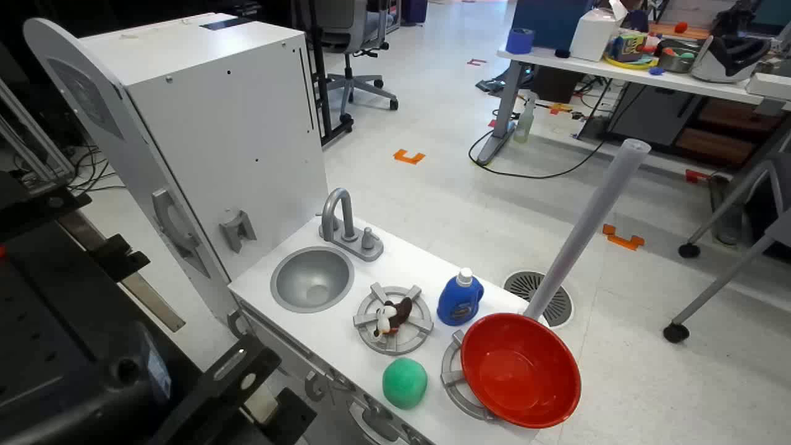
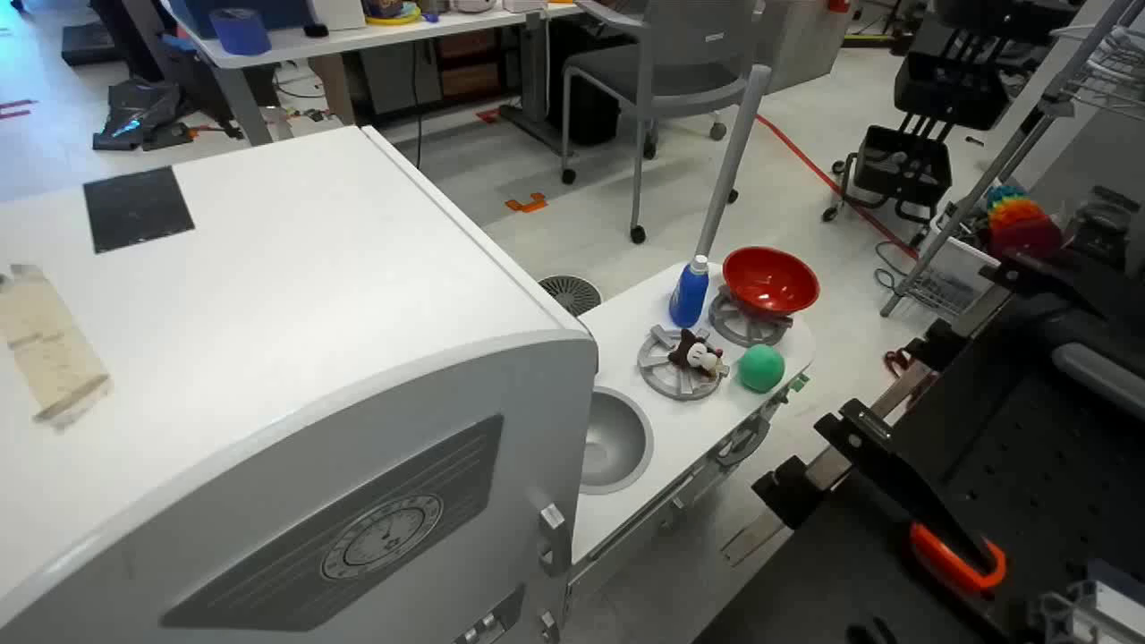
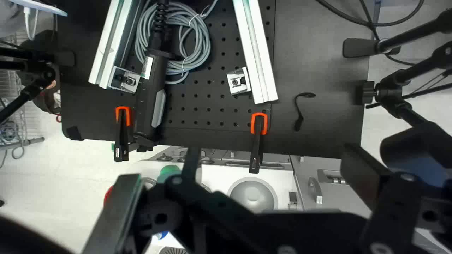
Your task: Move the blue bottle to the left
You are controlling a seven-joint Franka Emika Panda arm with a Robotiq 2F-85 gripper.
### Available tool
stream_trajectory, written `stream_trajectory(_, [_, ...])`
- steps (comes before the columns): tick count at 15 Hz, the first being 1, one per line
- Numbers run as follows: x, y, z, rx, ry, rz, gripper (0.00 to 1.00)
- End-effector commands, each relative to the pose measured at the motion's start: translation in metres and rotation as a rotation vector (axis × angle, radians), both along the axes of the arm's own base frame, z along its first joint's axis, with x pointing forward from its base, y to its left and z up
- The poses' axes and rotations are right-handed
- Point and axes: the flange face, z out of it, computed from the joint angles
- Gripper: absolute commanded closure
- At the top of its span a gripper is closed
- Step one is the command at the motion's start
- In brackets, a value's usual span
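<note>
The blue bottle (image 1: 460, 300) stood upright on the worktop (image 1: 401, 264), low and right of centre in an exterior view, just beside the burner (image 1: 422, 324) on which a toy figure (image 1: 392, 316) lay. Its own base held it up; nothing gripped it. The red bowl (image 1: 519, 374) sat over a further burner (image 1: 453, 377) at lower right, presumably set there as a pot would be, and near enough to the bottle to call for a careful approach. The pincer (image 3: 242, 164) was spread wide and held nothing, probably because the reach had yet to begin. Moving left most likely meant toward the sink (image 1: 312, 272), left of centre. The bottle was bright blue, rounded at the shoulders, with a white cap, a darker label too small to read and a moulded handle on its right side; it looked smooth enough to slip if pinched off centre.
</note>
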Motion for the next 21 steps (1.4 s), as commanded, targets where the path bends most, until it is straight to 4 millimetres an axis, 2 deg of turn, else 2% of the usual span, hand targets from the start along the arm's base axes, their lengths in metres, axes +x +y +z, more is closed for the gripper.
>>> stream_trajectory(1, [0.0,0.0,0.001,0.0,0.001,0.0,0.0])
stream_trajectory(5, [0.005,0.0,0.0,0.007,-0.005,-0.011,0.0])
stream_trajectory(9, [0.054,-0.015,-0.004,-0.009,-0.066,-0.082,0.0])
stream_trajectory(13, [0.132,-0.052,-0.022,-0.043,-0.189,-0.16,0.0])
stream_trajectory(16, [0.193,-0.09,-0.044,-0.056,-0.224,-0.268,0.0])
stream_trajectory(21, [0.287,-0.136,-0.096,-0.056,-0.241,-0.425,0.0])
